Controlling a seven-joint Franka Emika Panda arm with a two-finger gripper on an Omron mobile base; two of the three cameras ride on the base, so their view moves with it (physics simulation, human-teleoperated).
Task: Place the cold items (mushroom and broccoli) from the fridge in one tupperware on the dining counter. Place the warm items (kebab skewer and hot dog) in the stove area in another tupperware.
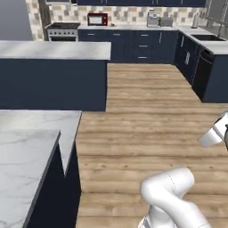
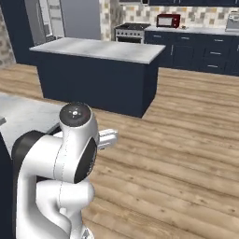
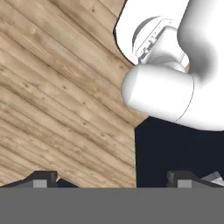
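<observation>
Above wood floor (image 3: pixel 57 100), end effector (image 3: pixel 113 180) wide, empty

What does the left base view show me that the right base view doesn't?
Left base view alone: the sink on the far right counter and the dark dishwasher front beneath it. Right base view alone: the tall grey fridge door at the back left. Both share the island counter, the stove, the red microwave, the wood floor and the near marble counter.
</observation>
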